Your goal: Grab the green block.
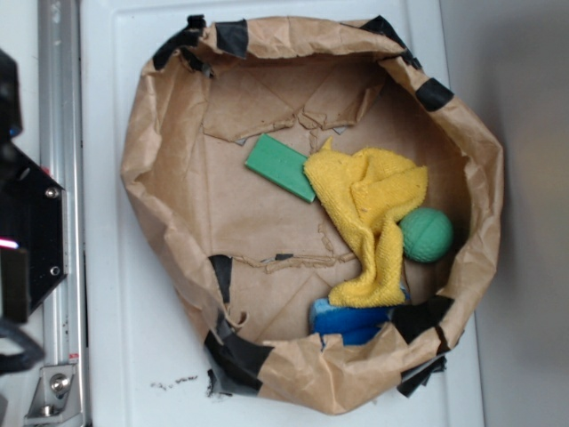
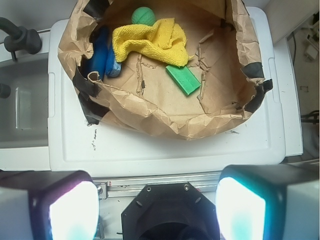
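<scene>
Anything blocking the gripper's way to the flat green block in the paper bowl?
Partly. The yellow cloth overlaps one end of the flat green block; the brown paper bowl's crumpled wall rises between gripper and block. The block's other end is exposed.

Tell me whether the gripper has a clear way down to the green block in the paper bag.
Probably yes. The green block lies flat on the paper bag's floor, mostly exposed from above; only the yellow cloth covers one end. The gripper's fingers appear spread wide.

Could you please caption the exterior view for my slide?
Green block lies in a paper-lined basin, one end touching a yellow cloth beside a green ball.
</scene>
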